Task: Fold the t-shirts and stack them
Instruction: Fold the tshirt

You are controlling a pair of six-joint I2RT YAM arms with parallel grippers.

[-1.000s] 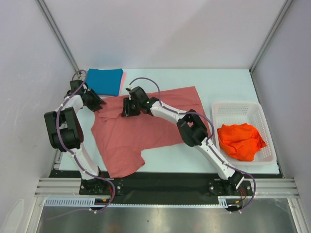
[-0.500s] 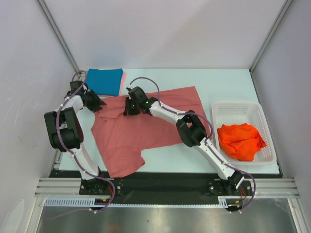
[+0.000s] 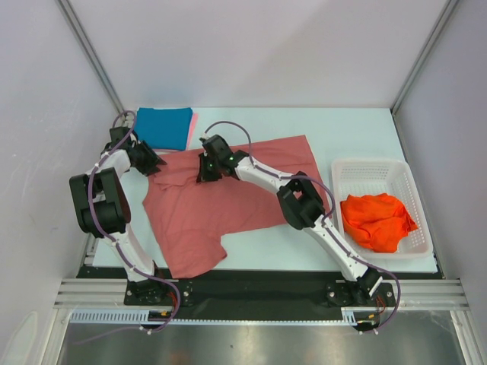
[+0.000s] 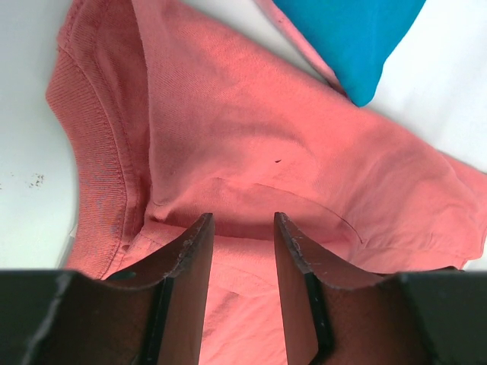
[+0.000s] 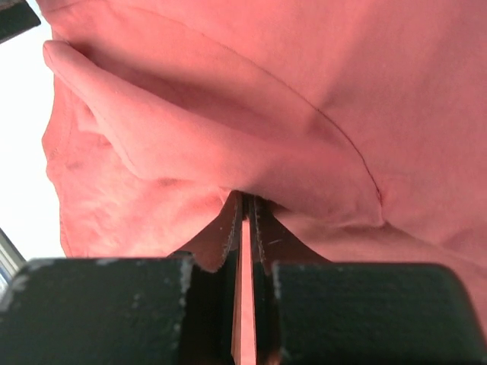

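The dusty salmon-red t-shirt (image 3: 228, 199) lies spread on the table, its left part rumpled. My left gripper (image 3: 156, 163) is open over the shirt's left edge; in the left wrist view its jaws (image 4: 242, 224) stand apart above the salmon cloth (image 4: 251, 137) near a ribbed hem. My right gripper (image 3: 204, 173) is shut on a fold of the salmon shirt (image 5: 304, 91), pinched between the fingertips (image 5: 245, 199). The folded teal-blue t-shirt (image 3: 163, 127) lies at the back left on a light pink one (image 3: 193, 124). Orange-red t-shirts (image 3: 377, 220) are bunched in the basket.
The white lattice basket (image 3: 373, 164) stands at the right edge of the table. The teal shirt's corner (image 4: 358, 38) shows just beyond the salmon cloth in the left wrist view. Frame posts rise at the back corners.
My right gripper has shifted slightly and closed on the fold of salmon cloth. The left arm has hardly moved.
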